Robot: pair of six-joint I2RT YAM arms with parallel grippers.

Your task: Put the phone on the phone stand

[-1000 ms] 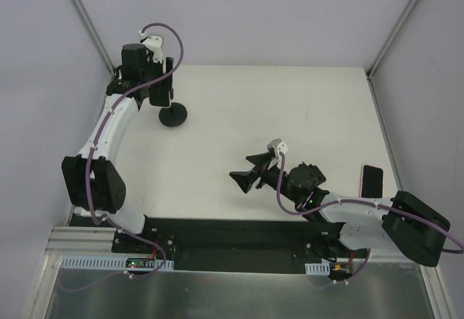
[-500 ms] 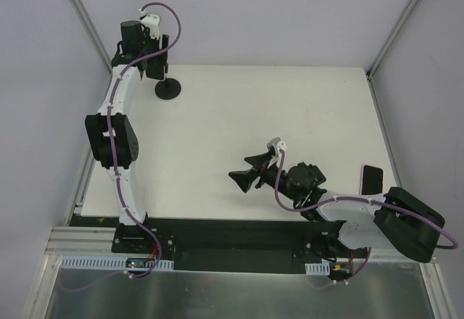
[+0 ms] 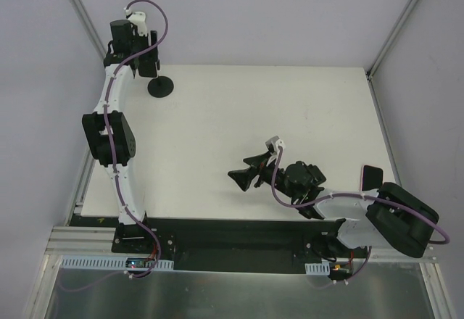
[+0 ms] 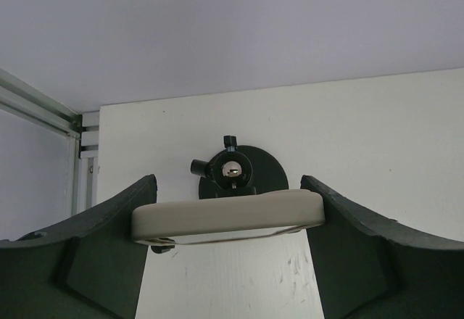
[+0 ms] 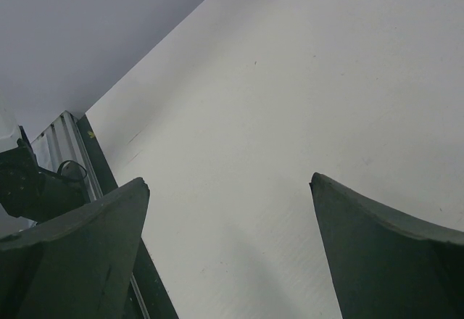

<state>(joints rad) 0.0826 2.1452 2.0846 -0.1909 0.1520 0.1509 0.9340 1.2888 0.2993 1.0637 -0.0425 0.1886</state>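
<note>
Black phone (image 3: 371,175) is lying to the right of my spread, empty right gripper (image 3: 243,179). I'm clamping the phone stand (image 3: 161,86) far-left in the left gripper (image 3: 148,67).

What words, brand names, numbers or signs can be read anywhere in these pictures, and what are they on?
None: no text can be read in any view.
Black rectangular phone: plain, no logo shows.
Black round-based phone stand, its beige plate held in the left gripper: no marking.
Open right gripper: unmarked.
Small circuit boards at the arm bases: print, if any, too small to read.
</note>
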